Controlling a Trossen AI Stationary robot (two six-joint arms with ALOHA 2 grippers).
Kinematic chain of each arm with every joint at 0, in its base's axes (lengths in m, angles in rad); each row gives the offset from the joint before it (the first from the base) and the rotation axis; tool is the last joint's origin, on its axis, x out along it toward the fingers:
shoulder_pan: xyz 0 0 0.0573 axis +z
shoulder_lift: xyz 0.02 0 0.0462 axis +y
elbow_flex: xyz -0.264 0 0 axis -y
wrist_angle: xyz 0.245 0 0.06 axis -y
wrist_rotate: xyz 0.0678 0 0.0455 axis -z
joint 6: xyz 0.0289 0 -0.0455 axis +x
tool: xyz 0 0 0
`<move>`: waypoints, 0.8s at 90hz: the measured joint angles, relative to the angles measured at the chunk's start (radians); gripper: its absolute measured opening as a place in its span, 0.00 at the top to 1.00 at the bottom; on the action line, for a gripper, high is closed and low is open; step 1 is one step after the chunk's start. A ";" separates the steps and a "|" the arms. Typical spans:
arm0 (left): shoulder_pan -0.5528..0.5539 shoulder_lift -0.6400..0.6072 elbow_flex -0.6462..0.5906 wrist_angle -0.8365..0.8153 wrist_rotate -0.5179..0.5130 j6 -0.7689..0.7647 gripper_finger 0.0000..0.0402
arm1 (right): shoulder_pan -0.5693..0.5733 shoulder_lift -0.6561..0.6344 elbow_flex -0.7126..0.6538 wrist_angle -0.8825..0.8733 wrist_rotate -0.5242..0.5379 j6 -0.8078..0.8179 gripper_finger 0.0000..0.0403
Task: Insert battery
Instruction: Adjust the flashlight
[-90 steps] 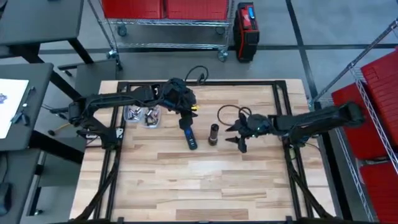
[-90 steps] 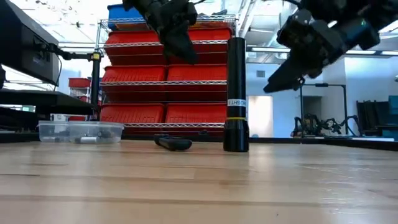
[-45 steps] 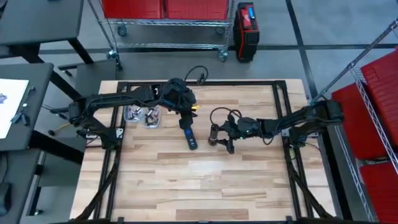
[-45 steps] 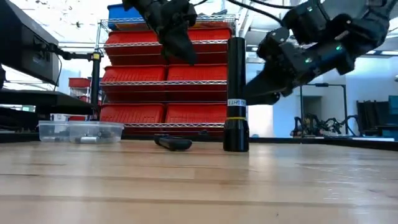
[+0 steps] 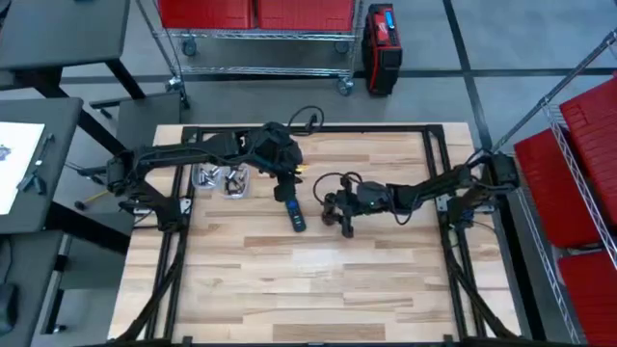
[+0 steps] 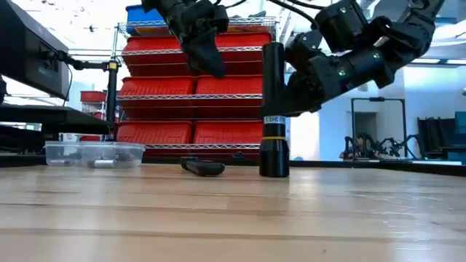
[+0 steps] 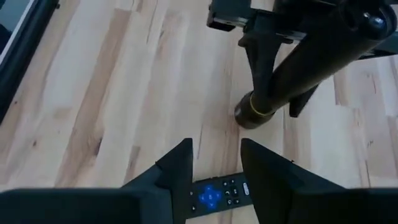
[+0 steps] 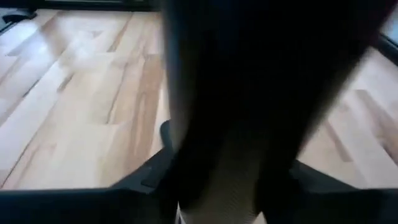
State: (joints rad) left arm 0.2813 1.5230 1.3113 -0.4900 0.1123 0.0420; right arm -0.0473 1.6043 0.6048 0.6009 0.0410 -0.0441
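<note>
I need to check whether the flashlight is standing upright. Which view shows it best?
The low view: the flashlight shows in full profile, standing on its base. The high view sees it end-on beside the right gripper; the left wrist view shows it partly; the right wrist view only a dark blur.

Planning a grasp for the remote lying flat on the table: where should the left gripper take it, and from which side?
Across its narrow width, mid-body, coming straight down. The remote lies flat and long, and the left gripper hovers open right above it.
</note>
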 joint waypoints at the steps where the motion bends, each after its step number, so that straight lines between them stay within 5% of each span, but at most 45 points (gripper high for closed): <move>1: 0.000 0.000 0.000 0.000 0.000 0.000 0.71 | -0.003 0.000 0.002 -0.001 0.002 0.000 0.66; 11: 0.000 0.000 0.000 -0.001 0.000 -0.013 0.71 | -0.036 0.001 0.027 -0.003 0.035 0.000 0.66; 45: 0.000 0.000 0.000 -0.096 -0.079 -0.118 0.71 | -0.101 0.123 0.081 0.062 0.433 0.309 0.66; 72: 0.000 0.000 0.000 -0.097 -0.092 -0.132 0.71 | -0.083 0.183 0.148 0.058 0.454 0.222 0.66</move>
State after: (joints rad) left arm 0.2810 1.5230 1.3113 -0.5869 0.0202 -0.0904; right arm -0.1303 1.7878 0.7532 0.6589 0.4954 0.1783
